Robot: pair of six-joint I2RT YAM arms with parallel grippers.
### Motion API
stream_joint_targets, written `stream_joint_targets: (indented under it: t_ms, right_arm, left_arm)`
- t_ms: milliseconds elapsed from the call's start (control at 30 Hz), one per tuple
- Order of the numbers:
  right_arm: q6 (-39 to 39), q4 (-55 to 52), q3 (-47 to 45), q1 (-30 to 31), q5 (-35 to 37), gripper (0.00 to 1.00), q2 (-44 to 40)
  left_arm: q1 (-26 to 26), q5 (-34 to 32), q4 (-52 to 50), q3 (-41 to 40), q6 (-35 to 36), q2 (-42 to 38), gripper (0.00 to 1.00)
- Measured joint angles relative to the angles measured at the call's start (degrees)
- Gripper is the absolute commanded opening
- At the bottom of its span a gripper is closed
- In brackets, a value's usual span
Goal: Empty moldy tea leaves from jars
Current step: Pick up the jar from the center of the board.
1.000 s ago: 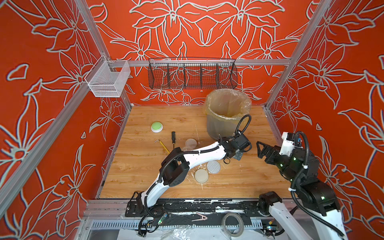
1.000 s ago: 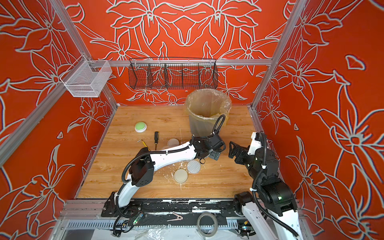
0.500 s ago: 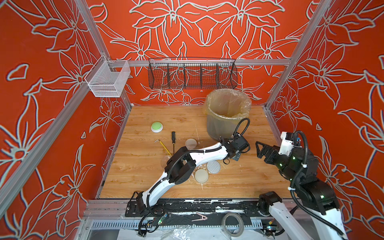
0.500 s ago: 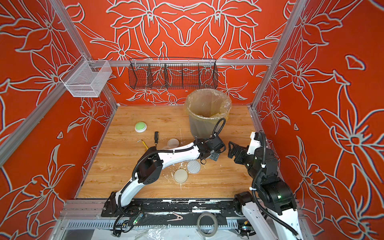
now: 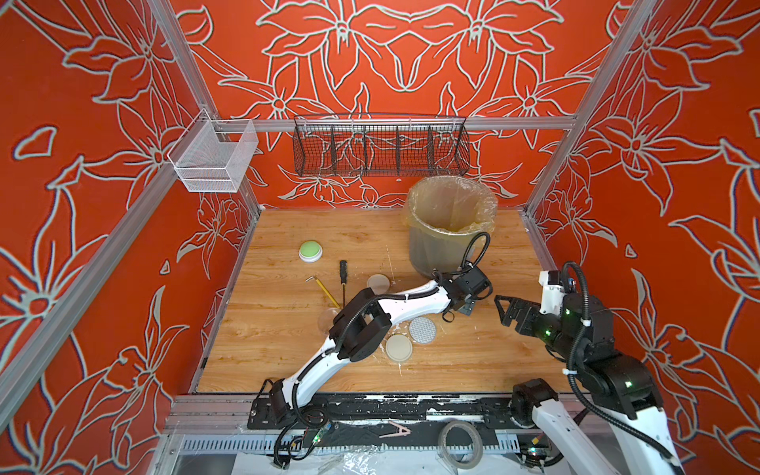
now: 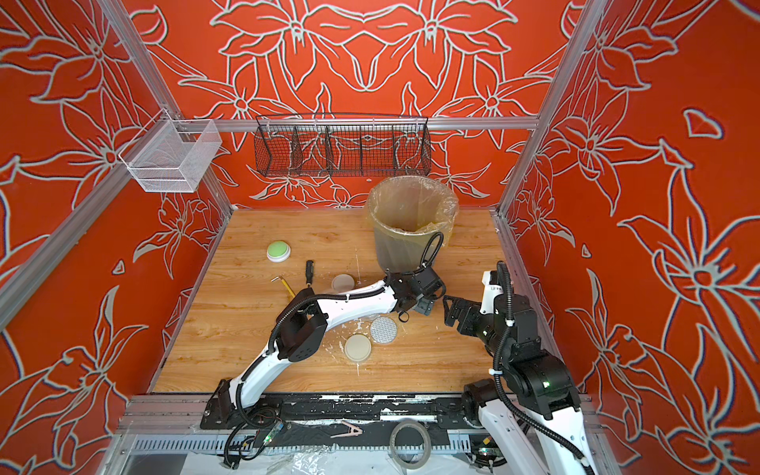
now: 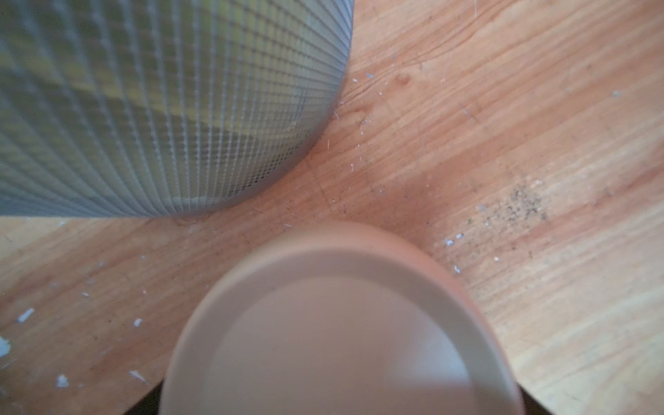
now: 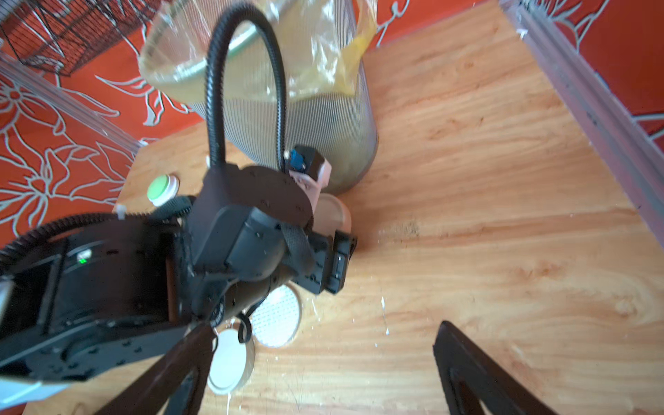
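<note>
Bin [image 5: 450,230] at the tabletop's [image 5: 288,349] back right, wire rack [image 5: 380,146] on the wall behind the bin, jar [image 7: 341,323] just beside the bin's base, button [image 5: 310,251] and screwdriver [image 5: 342,275] well left of the bin, lid [image 5: 422,330] in front of the bin, second lid [image 5: 398,347] just beside it.

1. Walls [image 5: 103,123]: orange-red all over, with big flower outlines in pale grey-white.
2. Tabletop [image 5: 288,329]: light honey wood grain with white flecks on it, plus a patch of dark specks [image 7: 521,206] beside the bin.
3. Bin [image 5: 432,255]: grey, with a fine grid mesh pattern. Its liner [image 5: 487,207] is see-through yellowish.
4. In front of the bin there's a plain cream lid [image 5: 398,347] and a dotted lid [image 5: 422,330], white with grey dots. Another cream jar lid [image 5: 378,283] sits near the bin's base.
5. Push button [image 5: 310,251]: green top, white base. The screwdriver [image 5: 342,269] has a black handle.
6. The wire basket [image 5: 380,148] above the bin is black, and the mesh basket [image 5: 214,164] is white.
7. Left arm [image 5: 411,302]: white shells, black joints. The right arm [image 5: 575,333] is mostly black up top, with little green lights.
</note>
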Motion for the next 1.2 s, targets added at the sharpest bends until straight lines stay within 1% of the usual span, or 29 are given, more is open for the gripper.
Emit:
stream_joint_targets:
  t_ms: [167, 367, 533, 700, 800, 933, 1100, 1200]
  right_arm:
    - [0.13, -0.55, -0.11, 0.0, 0.04, 0.97, -0.81]
    - [0.17, 0.15, -0.09, 0.0, 1.11, 0.98, -1.05]
    - [-0.15, 2.23, 0.42, 0.0, 2.14, 0.97, -1.88]
    - [-3.08, 7.65, 0.09, 0.0, 1.18, 0.97, -5.6]
    - [-7.43, 14.38, -1.97, 0.0, -3.3, 0.97, -7.98]
    - [-15.65, 25.55, -6.8, 0.0, -13.64, 0.96, -9.11]
    - [-25.22, 41.59, -14.6, 0.0, -27.28, 0.98, -9.25]
    - [-29.46, 51.39, -18.73, 0.0, -32.46, 0.98, -8.31]
  left_arm:
    - [0.0, 1.07, 1.75, -2.08, 0.09, -1.14, 0.65]
    - [-0.13, 4.74, 2.6, -9.9, 0.07, -7.04, 0.57]
    - [-0.76, 7.8, 3.02, -15.34, 0.2, -15.37, 0.54]
    - [-1.25, 10.34, 3.65, -18.34, 0.48, -27.52, 0.53]
    - [-0.94, 13.03, 3.76, -18.38, 0.74, -34.69, 0.53]
    - [1.55, 20.39, 3.96, -18.32, 0.26, -42.4, 0.53]
    - [5.7, 28.55, 3.87, -18.49, -0.57, -47.41, 0.53]
    - [7.02, 32.11, 4.04, -20.02, -1.36, -49.7, 0.52]
